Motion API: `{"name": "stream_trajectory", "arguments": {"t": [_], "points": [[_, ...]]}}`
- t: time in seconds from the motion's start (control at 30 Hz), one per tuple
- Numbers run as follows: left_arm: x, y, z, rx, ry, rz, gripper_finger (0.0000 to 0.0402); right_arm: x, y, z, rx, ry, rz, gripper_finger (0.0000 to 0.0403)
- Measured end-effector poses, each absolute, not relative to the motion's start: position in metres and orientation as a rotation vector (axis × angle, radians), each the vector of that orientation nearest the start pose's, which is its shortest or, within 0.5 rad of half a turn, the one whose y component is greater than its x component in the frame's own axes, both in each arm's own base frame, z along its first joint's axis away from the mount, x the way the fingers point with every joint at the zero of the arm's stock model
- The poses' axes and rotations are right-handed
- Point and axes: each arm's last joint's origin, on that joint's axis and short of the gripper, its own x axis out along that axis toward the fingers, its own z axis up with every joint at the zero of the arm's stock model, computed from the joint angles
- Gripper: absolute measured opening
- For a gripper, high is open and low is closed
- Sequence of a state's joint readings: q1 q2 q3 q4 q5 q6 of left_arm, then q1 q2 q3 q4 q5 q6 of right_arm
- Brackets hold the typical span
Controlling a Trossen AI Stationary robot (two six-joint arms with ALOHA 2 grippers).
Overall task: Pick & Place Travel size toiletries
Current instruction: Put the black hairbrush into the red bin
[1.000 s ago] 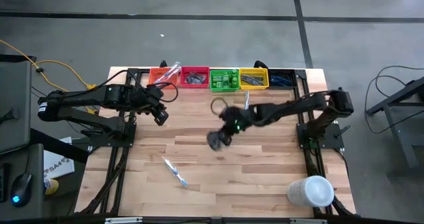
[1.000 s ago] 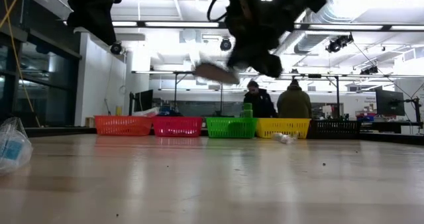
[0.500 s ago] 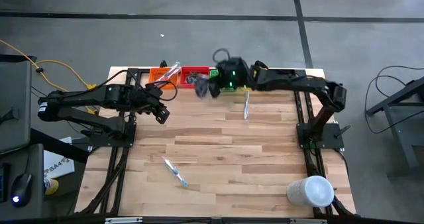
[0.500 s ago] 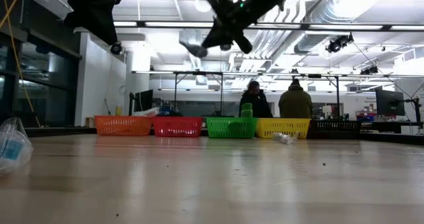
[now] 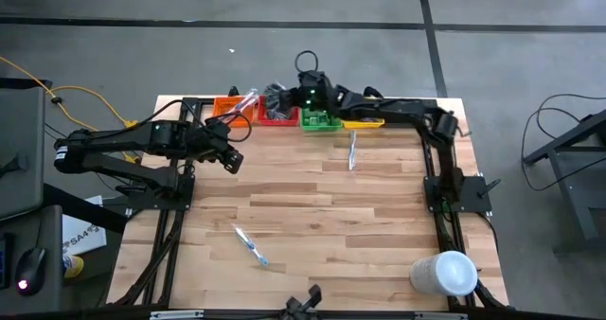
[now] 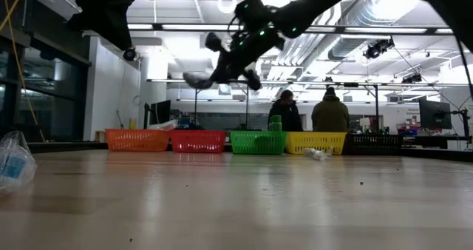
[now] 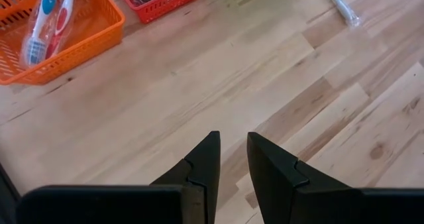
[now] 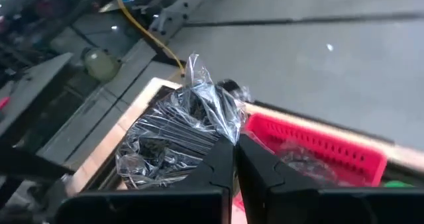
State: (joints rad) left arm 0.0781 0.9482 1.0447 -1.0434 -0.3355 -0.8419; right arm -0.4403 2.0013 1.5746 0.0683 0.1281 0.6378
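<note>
My right gripper [image 5: 284, 100] reaches over the far edge of the table, above the red bin [image 5: 281, 120]. It is shut on a dark round bundle in clear wrap [image 8: 173, 143], which the low view shows high over the red bin [image 6: 198, 140]. My left gripper [image 7: 232, 159] hovers open over bare wood near the orange bin [image 7: 73, 42], which holds wrapped toothbrushes [image 7: 48, 15]. One wrapped toothbrush [image 5: 352, 151] lies flat near the yellow bin. Another toothbrush [image 5: 252, 246] lies toward the near edge. My right gripper pinches the crinkled clear wrap [image 8: 224, 132] at one side of the dark bundle between its two fingertips. The bundle is lifted clear of everything and sticks out beyond the fingertips [image 6: 196, 80], toward the table's left, high above the bins.
A row of bins lines the far edge: orange [image 5: 227, 107], red, green [image 5: 320, 121] with green bottles, yellow [image 5: 364, 123] and a dark one [image 6: 373, 143]. A large white cylinder [image 5: 443, 273] stands at the near right corner. Two people stand in the room behind the table.
My right gripper, still shut on the bundle, has risen from the middle of the table, swung to the far edge and then moved left along the bin row to above the red bin. The bundle went with it, lifted clear.
</note>
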Motion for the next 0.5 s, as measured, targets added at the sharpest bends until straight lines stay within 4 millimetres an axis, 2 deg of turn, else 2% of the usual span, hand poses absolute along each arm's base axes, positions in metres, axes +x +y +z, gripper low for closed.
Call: {"name": "stream_trajectory", "arguments": {"t": [0.1, 0.27, 0.5], "points": [[0.158, 0.022, 0.324, -0.649, 0.719, 0.751, 0.0079, 0.437, -0.206, 0.249, 0.726, 0.17, -0.708, 0.0003], [0.158, 0.022, 0.324, -0.663, 0.719, 0.756, 0.0079, 0.448, -0.21, 0.234, 0.813, 0.201, -0.802, 0.0003], [0.158, 0.022, 0.324, -0.664, 0.722, 0.755, 0.0079, 0.448, -0.214, 0.236, 0.867, 0.155, -0.879, 0.0003]]}}
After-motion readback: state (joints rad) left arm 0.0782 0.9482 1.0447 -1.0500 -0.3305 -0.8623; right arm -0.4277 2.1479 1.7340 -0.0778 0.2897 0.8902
